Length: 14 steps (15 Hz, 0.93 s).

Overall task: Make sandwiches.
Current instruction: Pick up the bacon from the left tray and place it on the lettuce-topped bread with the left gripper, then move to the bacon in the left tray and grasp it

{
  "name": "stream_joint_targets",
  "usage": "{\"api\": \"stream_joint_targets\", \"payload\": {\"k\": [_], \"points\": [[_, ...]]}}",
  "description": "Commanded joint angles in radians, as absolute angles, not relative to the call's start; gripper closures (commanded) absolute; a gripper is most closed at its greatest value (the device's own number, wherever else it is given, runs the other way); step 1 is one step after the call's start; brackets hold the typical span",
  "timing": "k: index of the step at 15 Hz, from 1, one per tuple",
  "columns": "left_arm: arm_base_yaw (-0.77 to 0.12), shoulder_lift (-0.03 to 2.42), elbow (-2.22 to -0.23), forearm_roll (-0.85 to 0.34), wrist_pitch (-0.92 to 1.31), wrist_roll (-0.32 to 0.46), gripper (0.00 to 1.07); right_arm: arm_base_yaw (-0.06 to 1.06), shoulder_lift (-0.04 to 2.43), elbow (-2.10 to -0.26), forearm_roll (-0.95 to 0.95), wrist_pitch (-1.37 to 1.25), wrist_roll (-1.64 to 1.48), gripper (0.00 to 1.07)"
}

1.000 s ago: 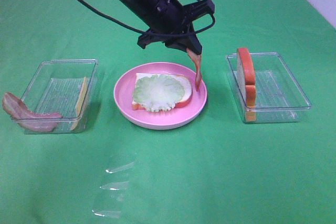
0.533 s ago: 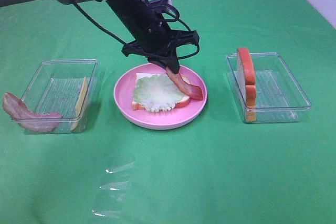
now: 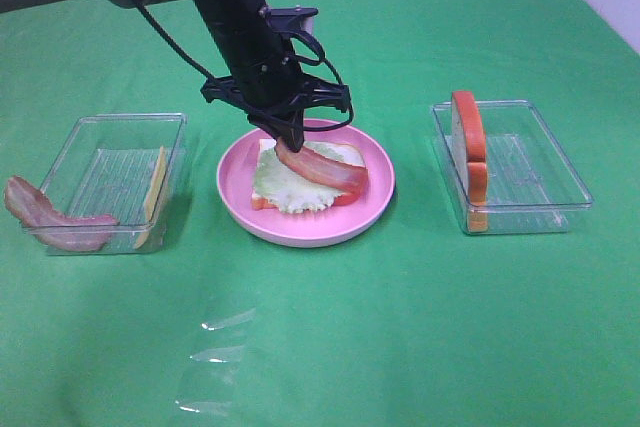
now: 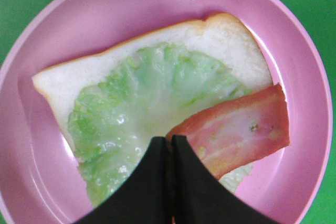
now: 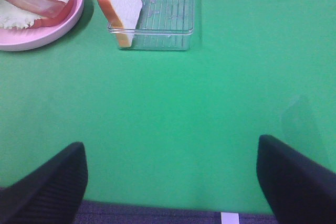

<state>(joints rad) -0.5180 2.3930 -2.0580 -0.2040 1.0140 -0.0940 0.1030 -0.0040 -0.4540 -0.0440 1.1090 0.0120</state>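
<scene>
Sandwich (image 3: 300,179), half built, sits in the middle of the pink plate (image 3: 300,237): one bread slice (image 4: 231,40) flat at the bottom, lettuce leaf (image 4: 136,108) on it. A bacon strip (image 3: 325,167) slants over the lettuce with its far end down on the stack.

Left pincer (image 4: 169,141) is closed tight, tips pinching the near end of that bacon strip, low over the plate.

Handling, judged: all toy parts, light. The bacon looks soft and floppy and sags from its held end, so an end pinch works for dragging and laying it. Lettuce is thin and limp and may shift if the bacon is pulled across it. Bread looks firmer and foam-like; grip it by the crust edge. The stack is loose, nothing locks the layers, so it slides easily.

Left container (image 3: 130,117), clear plastic: a cheese slice (image 3: 157,187) leans on edge against the wall nearest the plate. A second bacon strip (image 3: 50,222) lies at its near outer corner; cannot tell if it is inside or beside.

Right container (image 3: 520,105), also clear: an upright bread slice (image 3: 468,152) stands on edge against the wall nearest the plate, the rest bare.

Right pincer (image 5: 170,182) has its jaws wide apart, holds nothing, and hangs over the green bench (image 3: 420,327), well apart from the plate.

Clear plastic piece (image 3: 215,357) lies flat on the near bench.
</scene>
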Motion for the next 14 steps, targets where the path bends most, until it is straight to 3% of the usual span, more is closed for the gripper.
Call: {"api": "stream_joint_targets", "payload": {"k": [1, 3, 5, 8, 9, 11, 14], "points": [[-0.517, 2.390, -2.062, -0.199, 0.997, -0.100, 1.07, 0.101, -0.033, -0.458, -0.043, 1.104, 0.010, 0.23], [-0.517, 2.390, -2.062, -0.199, 0.994, -0.100, 1.07, 0.101, -0.033, -0.458, -0.043, 1.104, 0.010, 0.23], [-0.517, 2.390, -2.062, -0.199, 0.994, -0.105, 0.92, 0.101, -0.033, -0.458, -0.043, 1.104, 0.010, 0.23], [-0.517, 2.390, -2.062, -0.177, 0.998, -0.117, 0.48, 0.101, -0.033, -0.458, -0.043, 1.104, 0.010, 0.23], [-0.517, 2.389, -2.062, -0.175, 1.003, -0.119, 0.39, 0.101, -0.033, -0.458, -0.043, 1.104, 0.010, 0.23], [-0.517, 2.378, -2.063, -0.139, 1.015, -0.119, 0.07, 0.101, -0.033, -0.458, -0.043, 1.104, 0.010, 0.23], [-0.517, 2.360, -2.063, -0.101, 1.024, -0.119, 0.04, 0.101, -0.033, -0.458, -0.043, 1.104, 0.010, 0.23]]}}
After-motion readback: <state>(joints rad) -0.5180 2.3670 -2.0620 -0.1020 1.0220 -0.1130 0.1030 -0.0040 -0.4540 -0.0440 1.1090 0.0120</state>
